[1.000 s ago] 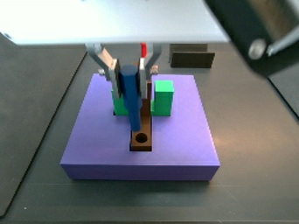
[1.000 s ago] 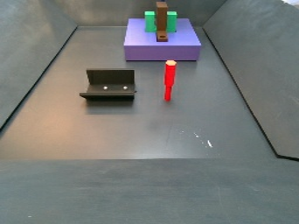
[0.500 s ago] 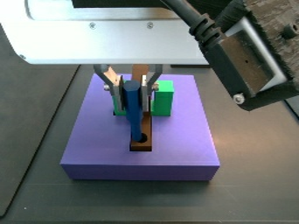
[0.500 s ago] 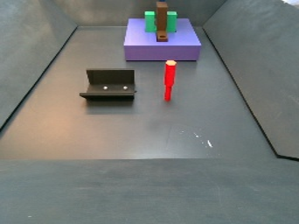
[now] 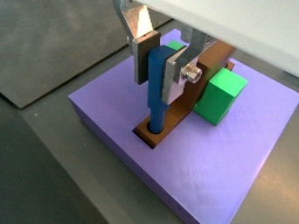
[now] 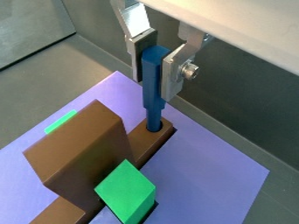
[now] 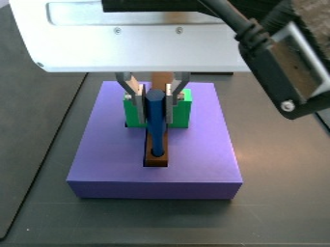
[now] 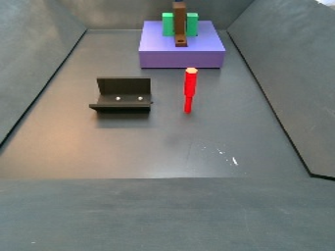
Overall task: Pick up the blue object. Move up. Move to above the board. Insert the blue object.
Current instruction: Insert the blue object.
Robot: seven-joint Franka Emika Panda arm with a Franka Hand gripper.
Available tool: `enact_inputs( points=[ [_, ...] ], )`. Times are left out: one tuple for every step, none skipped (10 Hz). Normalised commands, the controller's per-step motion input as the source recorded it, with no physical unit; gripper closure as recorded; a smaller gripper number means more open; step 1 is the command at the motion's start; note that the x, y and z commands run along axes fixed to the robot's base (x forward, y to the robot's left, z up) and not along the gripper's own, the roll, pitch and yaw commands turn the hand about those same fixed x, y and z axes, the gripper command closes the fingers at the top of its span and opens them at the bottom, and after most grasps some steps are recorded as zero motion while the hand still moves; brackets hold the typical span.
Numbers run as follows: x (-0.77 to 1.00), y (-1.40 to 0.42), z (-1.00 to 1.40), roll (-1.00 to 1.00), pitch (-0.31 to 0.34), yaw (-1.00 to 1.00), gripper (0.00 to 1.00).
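My gripper (image 5: 159, 66) is shut on the blue object (image 5: 156, 98), a thin upright blue peg. The peg's lower end sits in the round hole at the end of the board (image 5: 184, 109), a narrow brown plank clasped by a green block (image 5: 219, 94). Both wrist views show this; peg (image 6: 153, 94), board (image 6: 73, 156), gripper (image 6: 156, 63). In a side view the gripper (image 7: 154, 96) holds the peg (image 7: 154, 127) upright over the board's near end (image 7: 157, 159). In a side view the board (image 8: 182, 29) shows far off; the gripper and most of the blue peg do not show there.
The board and green block (image 7: 183, 106) rest on a large lavender slab (image 7: 154, 178). A red peg (image 8: 190, 90) stands upright on the dark floor before the slab (image 8: 183, 57). The fixture (image 8: 121, 95) stands left of the red peg. Sloped walls ring the floor.
The gripper has come down with the blue peg. The peg's lower end, above the board's hole a second ago, now sits in it.
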Motion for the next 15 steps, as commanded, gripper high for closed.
enact_inputs(
  points=[
    [-0.01, 0.00, -0.11, 0.00, 0.000, 0.00, 1.00],
    [-0.03, 0.00, -0.09, 0.00, 0.000, 0.00, 1.00],
    [-0.01, 0.00, -0.11, 0.00, 0.000, 0.00, 1.00],
    [-0.05, 0.00, -0.18, 0.04, 0.000, 0.00, 1.00],
    [0.00, -0.02, -0.22, 0.03, 0.000, 0.00, 1.00],
    [0.00, -0.05, -0.26, 0.01, -0.017, 0.00, 1.00],
    [0.00, -0.05, -0.29, 0.00, -0.029, -0.01, 1.00],
    [0.02, -0.07, -0.29, 0.00, -0.033, 0.00, 1.00],
    [0.05, -0.03, -0.32, 0.03, -0.014, 0.00, 1.00],
    [-0.03, 0.00, -0.36, 0.15, 0.000, -0.03, 1.00],
    [0.00, 0.00, -0.30, 0.16, 0.000, -0.02, 1.00],
    [0.05, -0.02, -0.29, 0.19, 0.010, -0.04, 1.00],
    [0.31, 0.00, -0.12, 0.23, 0.107, 0.00, 1.00],
    [0.18, 0.00, 0.00, 0.41, 0.210, 0.00, 1.00],
    [0.07, 0.00, -0.02, 0.48, 0.217, 0.00, 1.00]
  ],
)
